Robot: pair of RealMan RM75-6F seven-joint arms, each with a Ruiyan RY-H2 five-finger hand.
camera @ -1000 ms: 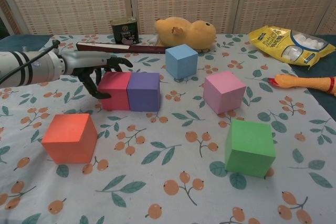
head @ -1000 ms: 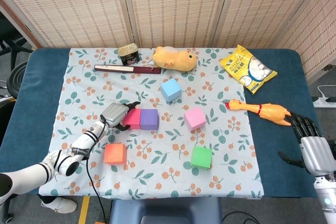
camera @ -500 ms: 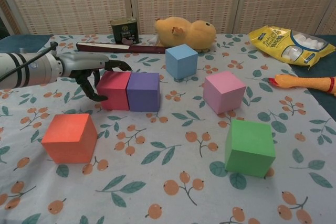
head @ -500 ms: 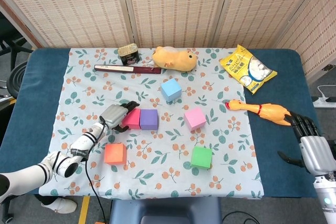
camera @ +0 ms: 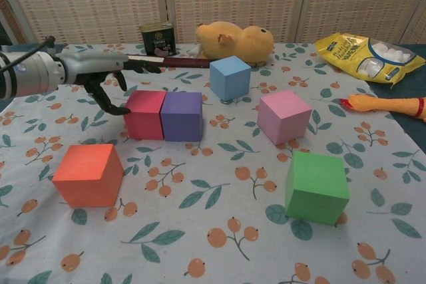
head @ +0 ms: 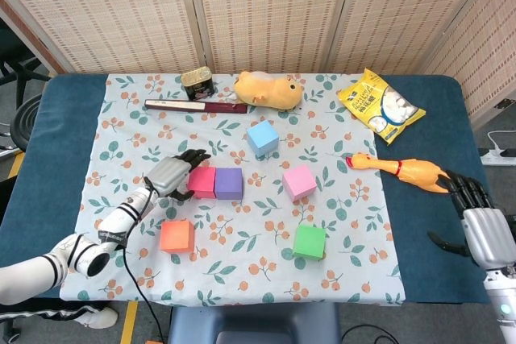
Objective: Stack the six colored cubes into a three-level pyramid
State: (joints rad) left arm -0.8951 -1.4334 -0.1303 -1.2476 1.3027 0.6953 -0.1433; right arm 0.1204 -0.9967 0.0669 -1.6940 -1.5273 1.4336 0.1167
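A red cube (head: 202, 182) (camera: 146, 114) and a purple cube (head: 229, 184) (camera: 182, 116) sit side by side, touching, on the floral cloth. My left hand (head: 172, 174) (camera: 100, 74) hovers just left of the red cube, lifted off it, fingers spread and holding nothing. An orange cube (head: 176, 236) (camera: 89, 174) lies in front of it. The blue cube (head: 262, 137) (camera: 229, 77), pink cube (head: 299, 182) (camera: 284, 116) and green cube (head: 310, 242) (camera: 317, 186) stand apart. My right hand (head: 479, 227) hovers open at the table's right edge, far from the cubes.
At the back lie a tin can (head: 197, 82), a dark red flat bar (head: 195, 105) and a yellow plush toy (head: 268, 89). A snack bag (head: 379, 105) and a rubber chicken (head: 403, 170) lie to the right. The floral cloth (head: 242, 271) covers the blue table.
My left hand has let go of the red cube and lifted up and away to the left. The cubes and the right hand have stayed put.
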